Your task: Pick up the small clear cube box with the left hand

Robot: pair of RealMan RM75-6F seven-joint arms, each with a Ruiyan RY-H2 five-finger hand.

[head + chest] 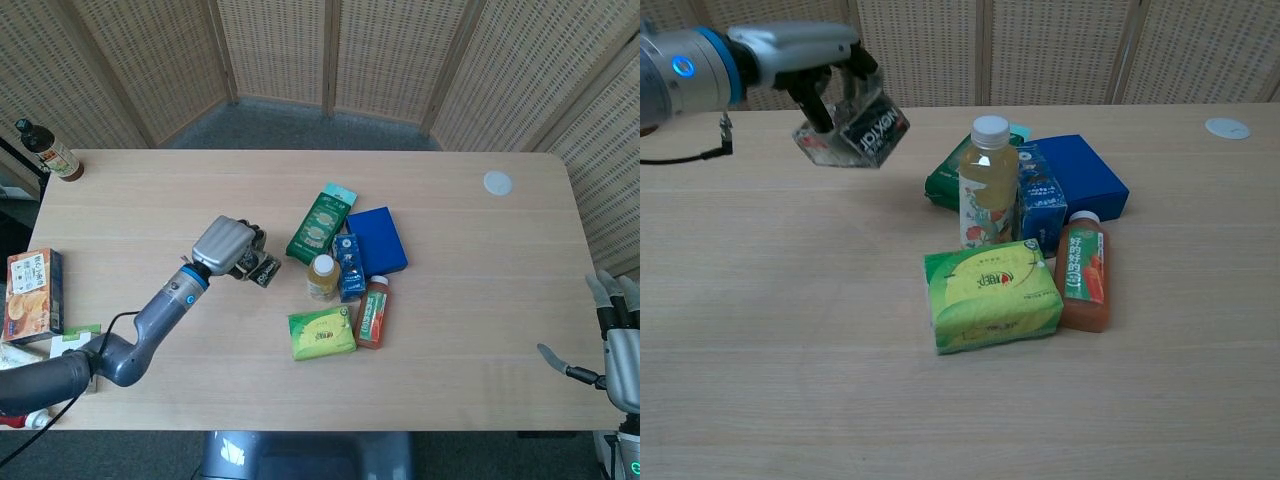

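Chest view: pale wood-grain desk [760, 330] below, carrying a cluster of a blue flat box [1085, 175], a green soft pack [990, 296], a yellow juice bottle [987, 182] and an orange bottle [1084, 265]. Left robot hand [805, 50] raised above the desk, fingers closed around the small clear cube box [852, 130]. Cube hanging beneath the fingers, tilted, dark label facing forward; transparent hard walls, no clear long axis. Head view: right robot hand [618, 335] at desk edge, holding nothing, fingers apart.
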